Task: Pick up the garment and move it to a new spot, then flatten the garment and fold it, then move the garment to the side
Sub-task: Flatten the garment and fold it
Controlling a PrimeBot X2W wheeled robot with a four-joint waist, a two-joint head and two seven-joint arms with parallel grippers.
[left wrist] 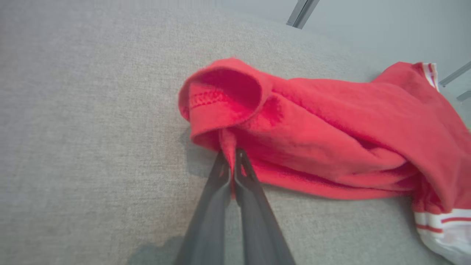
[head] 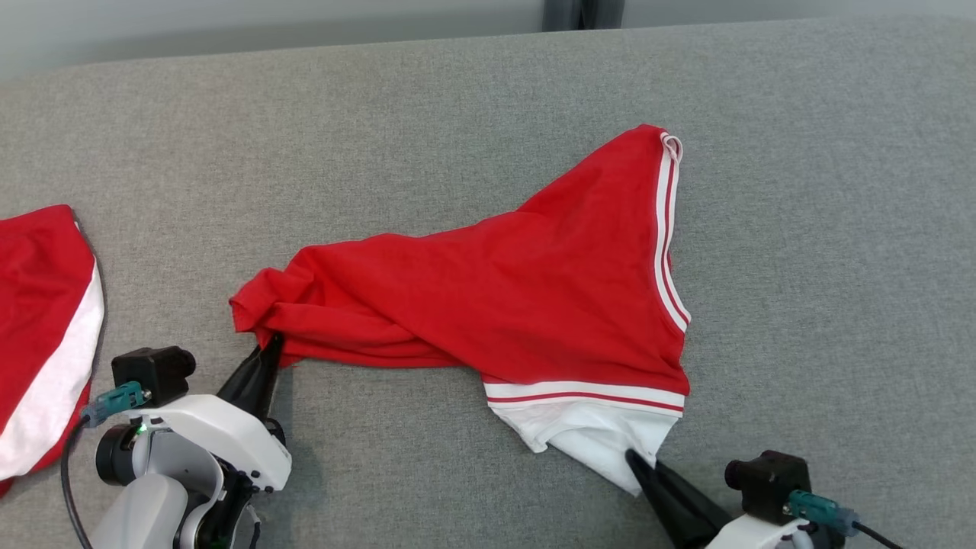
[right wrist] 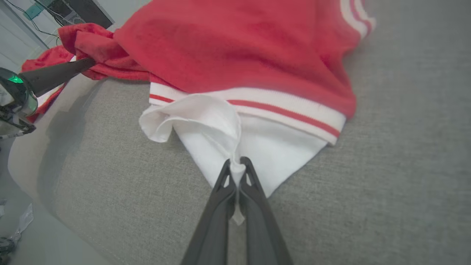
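Observation:
A red garment (head: 526, 290) with white-and-red striped trim and a white end lies crumpled across the middle of the grey surface. My left gripper (head: 271, 343) is shut on a pinch of red cloth at its left end; in the left wrist view the garment (left wrist: 331, 132) has a fold pinched between the tips of the left gripper (left wrist: 232, 158). My right gripper (head: 633, 457) is shut on the white corner at the lower right. In the right wrist view the garment (right wrist: 239, 48) has its white cloth bunched between the tips of the right gripper (right wrist: 237, 165). The left gripper's fingers (right wrist: 55, 75) show at upper left.
A second red-and-white garment (head: 42, 335) lies at the left edge of the grey padded surface (head: 823, 229). The surface's far edge runs along the top, with a dark post (head: 583, 14) behind it. Bare grey cloth stretches to the right and beyond the garment.

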